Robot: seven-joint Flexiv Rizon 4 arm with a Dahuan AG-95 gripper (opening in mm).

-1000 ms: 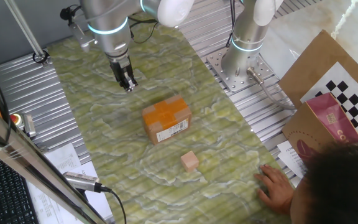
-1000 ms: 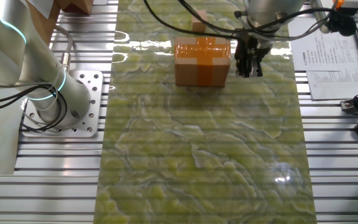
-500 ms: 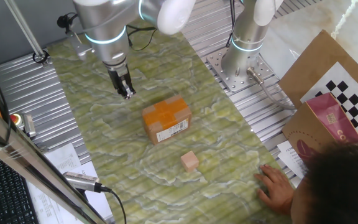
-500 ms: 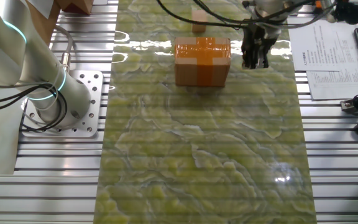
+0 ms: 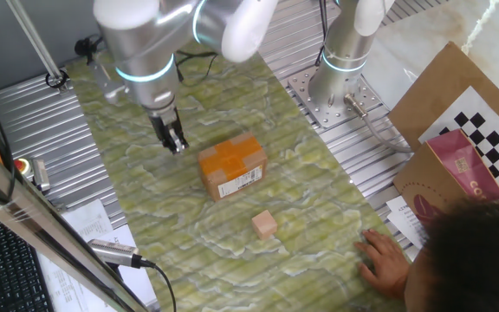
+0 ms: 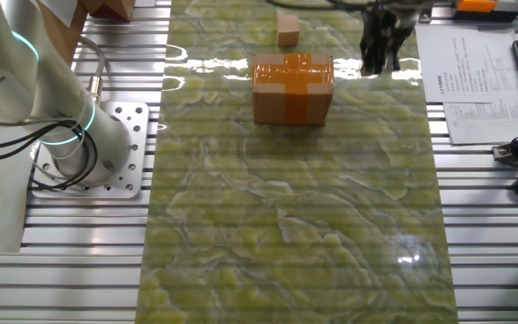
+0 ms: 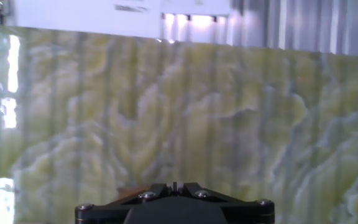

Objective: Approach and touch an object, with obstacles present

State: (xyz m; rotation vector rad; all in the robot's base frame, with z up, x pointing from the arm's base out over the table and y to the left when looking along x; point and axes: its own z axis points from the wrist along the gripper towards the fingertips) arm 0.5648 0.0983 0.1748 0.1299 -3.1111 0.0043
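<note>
Gripper (image 5: 175, 146) hangs above bare mat (image 5: 145, 217), jaws narrow, at 10 o'clock from box (image 5: 231, 166). Cube (image 5: 265, 224) sits at 5 o'clock from box, apart, well in from mat's edges.

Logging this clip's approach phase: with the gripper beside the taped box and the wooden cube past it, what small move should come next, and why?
Probably keep travelling along the box's flank toward the wooden cube, not cutting across. The gripper hangs off one side of the cardboard box, apart from it, and the cube sits beyond the box's far end, untouched. Passing the box first looks like the safest line.
</note>
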